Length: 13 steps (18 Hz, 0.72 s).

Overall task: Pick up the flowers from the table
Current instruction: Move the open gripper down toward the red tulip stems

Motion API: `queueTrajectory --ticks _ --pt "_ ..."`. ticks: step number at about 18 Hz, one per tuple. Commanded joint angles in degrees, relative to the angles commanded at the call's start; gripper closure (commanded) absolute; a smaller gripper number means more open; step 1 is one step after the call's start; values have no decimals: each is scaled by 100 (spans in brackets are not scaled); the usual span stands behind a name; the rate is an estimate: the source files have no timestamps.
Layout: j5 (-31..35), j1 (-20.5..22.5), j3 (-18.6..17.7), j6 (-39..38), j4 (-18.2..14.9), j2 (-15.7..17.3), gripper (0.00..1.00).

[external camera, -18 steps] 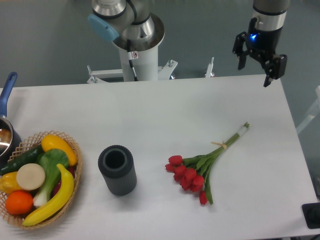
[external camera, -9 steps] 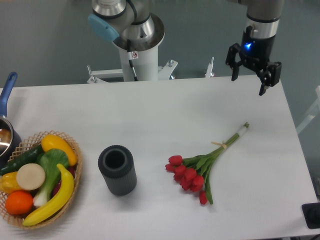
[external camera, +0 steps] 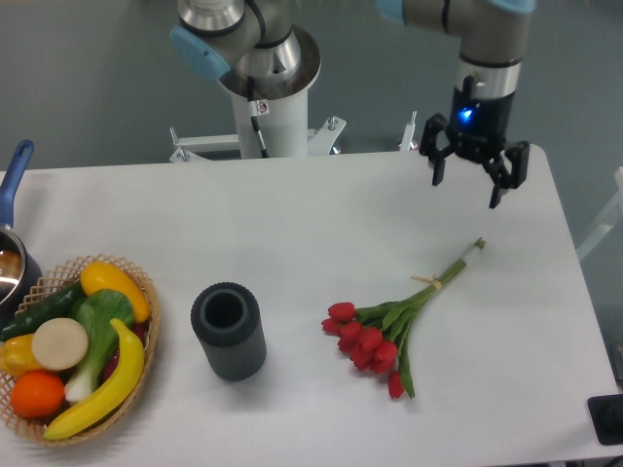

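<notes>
The flowers, a bunch of red tulips with green leaves and pale tied stems, lie flat on the white table right of centre. Their stems point up-right toward the far right corner. My gripper hangs above the far right part of the table, beyond the stem ends and apart from them. Its two black fingers are spread wide with nothing between them.
A dark grey ribbed cylinder vase stands left of the flowers. A wicker basket of fruit and vegetables sits at the front left, with a blue-handled pot behind it. The robot's base column rises behind the table's far edge.
The gripper has moved left and lower, coming in over the table's far right area toward the stem ends. It has stayed open. The flowers have not moved.
</notes>
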Motion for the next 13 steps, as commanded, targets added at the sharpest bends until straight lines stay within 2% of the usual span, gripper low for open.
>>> queueTrajectory --ticks 3,8,13 --pt "18 -211 176 -537 79 -334 0" --pt "236 -291 361 -530 88 -773 0" --pt "720 -633 554 -486 79 -1274 0"
